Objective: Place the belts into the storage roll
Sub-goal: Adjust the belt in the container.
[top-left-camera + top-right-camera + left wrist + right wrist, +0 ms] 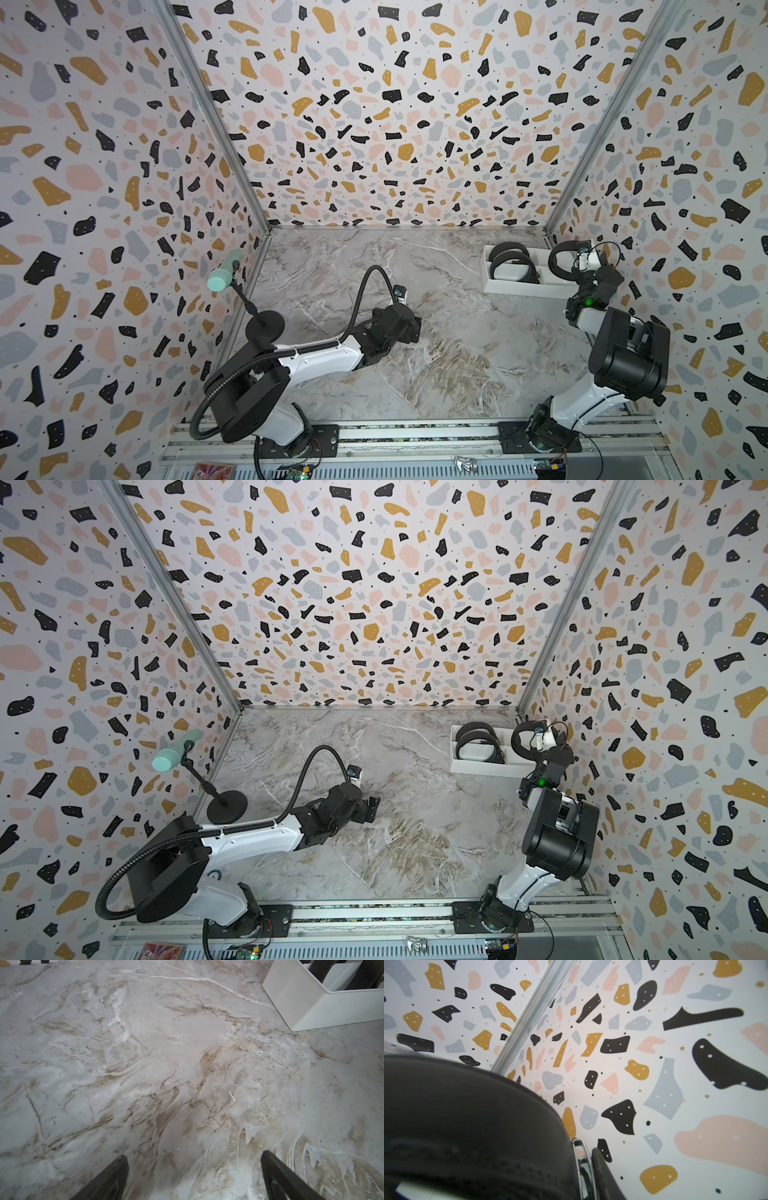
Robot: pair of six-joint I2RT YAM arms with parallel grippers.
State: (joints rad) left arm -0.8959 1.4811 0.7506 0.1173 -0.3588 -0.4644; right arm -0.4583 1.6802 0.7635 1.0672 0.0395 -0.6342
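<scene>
- We see the white tray (524, 289) at the far right of the marble table (374, 266), near the right wall.
- One belt (506, 246) and a second belt (533, 272) sit curled up side by side in the left part of the tray.
- The right gripper (577, 268) is squeezed on a third belt (552, 261). This belt stands up as a round loop over the right end of the tray. We cannot tell if it touches the tray.
- In the right wrist view the third belt looks big and dark. Its shiny buckle (581, 1159) sits right beside one black finger (601, 1167).
- The left gripper (193, 1156) is wide open with nothing in it. It hangs just over the bare table near the middle, well apart from the tray.
- A green mic (224, 272) on a black stand is by the left wall.
</scene>
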